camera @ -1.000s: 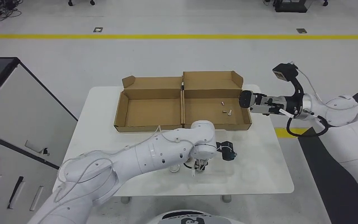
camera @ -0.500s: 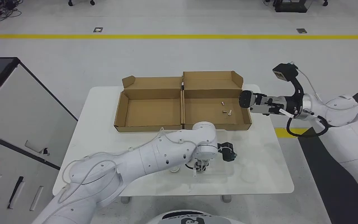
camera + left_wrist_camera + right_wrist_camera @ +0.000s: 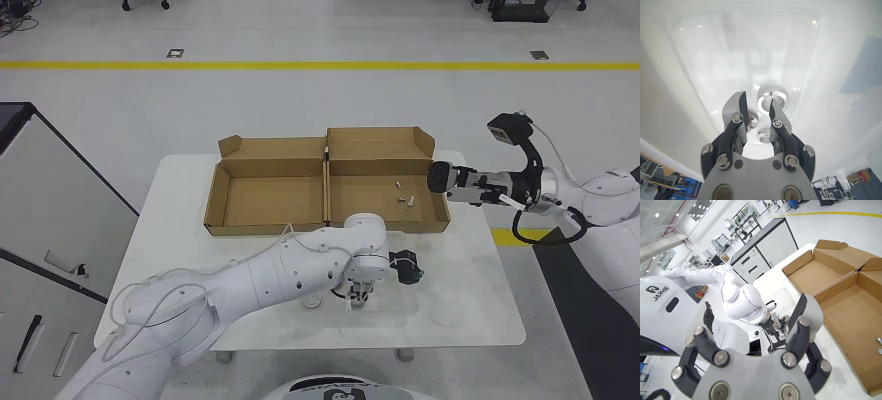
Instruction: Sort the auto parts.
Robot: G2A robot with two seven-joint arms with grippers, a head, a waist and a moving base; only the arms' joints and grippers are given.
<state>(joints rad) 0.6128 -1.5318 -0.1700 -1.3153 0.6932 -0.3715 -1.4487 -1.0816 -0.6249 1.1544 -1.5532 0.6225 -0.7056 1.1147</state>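
Left end effector (image 3: 757,97) nearer axis-up ring (image 3: 772,94)

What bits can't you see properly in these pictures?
Top view: the small parts in one cardboard box are too tiny to name.
Left wrist view: fingers of the left claw cover part of the flanged disc and the small collar.

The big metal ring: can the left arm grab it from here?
Probably yes: the left gripper hangs open right over the ring, one of its fingers lined up with the hole, nothing between.
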